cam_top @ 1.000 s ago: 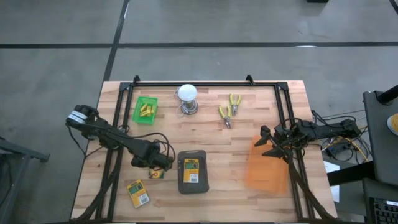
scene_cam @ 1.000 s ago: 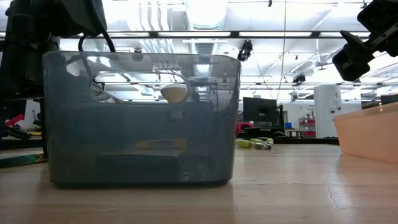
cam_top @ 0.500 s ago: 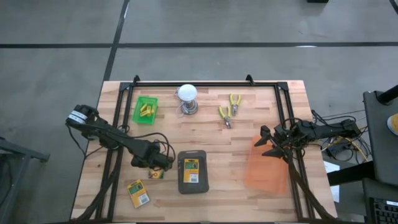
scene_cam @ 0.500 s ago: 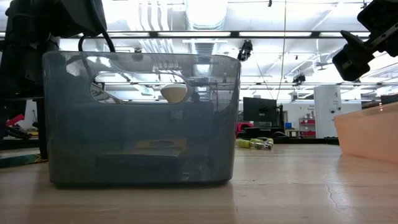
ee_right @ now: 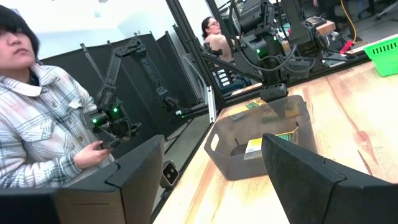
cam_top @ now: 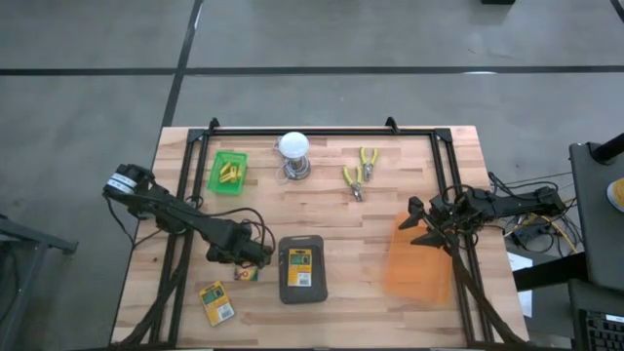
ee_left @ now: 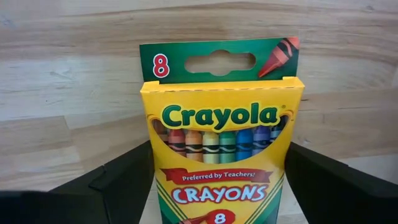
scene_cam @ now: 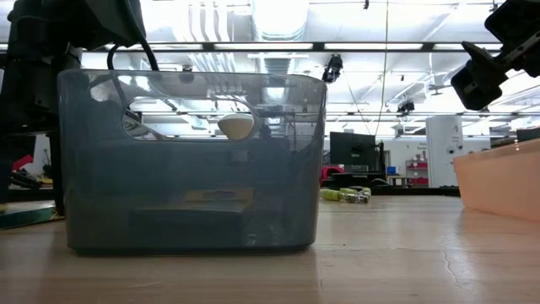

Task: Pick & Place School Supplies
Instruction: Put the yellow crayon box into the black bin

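Both arms are dark, near-black, built of slim jointed segments. The left arm [cam_top: 171, 216] carries a white band with dark markings near its base at the left of the high view, and thin black cables loop beside its wrist at lower centre-left. The right arm [cam_top: 497, 207], at the right edge, trails black cabling. The fingers [ee_right: 134, 171] are matte black, broad, angular wedges with bevelled edges.

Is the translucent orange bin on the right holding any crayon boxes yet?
No: in the high view the translucent orange bin shows nothing inside, while one green-and-yellow crayon box lies in the dark grey bin.
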